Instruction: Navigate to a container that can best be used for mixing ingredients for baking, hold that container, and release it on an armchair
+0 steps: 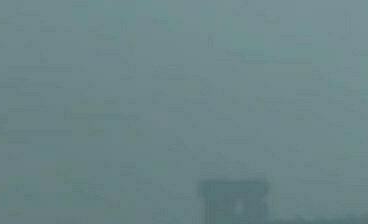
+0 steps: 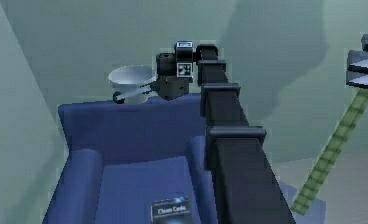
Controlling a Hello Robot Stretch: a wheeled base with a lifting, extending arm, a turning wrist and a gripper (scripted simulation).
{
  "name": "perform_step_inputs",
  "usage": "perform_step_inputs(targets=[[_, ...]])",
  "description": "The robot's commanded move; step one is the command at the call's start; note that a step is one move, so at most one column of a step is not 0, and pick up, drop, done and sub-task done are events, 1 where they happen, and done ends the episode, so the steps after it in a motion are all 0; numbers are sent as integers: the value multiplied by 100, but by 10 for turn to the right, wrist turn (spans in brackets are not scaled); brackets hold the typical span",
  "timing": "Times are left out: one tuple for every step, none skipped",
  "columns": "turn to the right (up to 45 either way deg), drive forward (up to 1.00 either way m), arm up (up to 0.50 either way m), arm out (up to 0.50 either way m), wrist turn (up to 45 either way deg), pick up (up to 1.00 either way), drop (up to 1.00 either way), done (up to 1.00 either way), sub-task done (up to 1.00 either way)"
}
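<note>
White bowl (image 2: 130,76) held by end effector (image 2: 147,90), clear above backrest of blue armchair (image 2: 122,150)

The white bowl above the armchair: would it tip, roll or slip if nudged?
The white bowl looks rigid, with a smooth flared wall, so it is probably slippery to grip. Its wide rim over a narrower base suggests it could tip if pushed at the rim. The armchair has a padded-looking seat, so the bowl likely wouldn't roll far there.

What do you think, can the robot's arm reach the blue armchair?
Probably yes. The arm reaches out above the armchair, with its pincer and a white bowl up by the backrest, and nothing stands in between.
</note>
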Motion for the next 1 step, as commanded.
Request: perform_step_inputs(targets=[[0,0,0,0,120,0,0,0,0]])
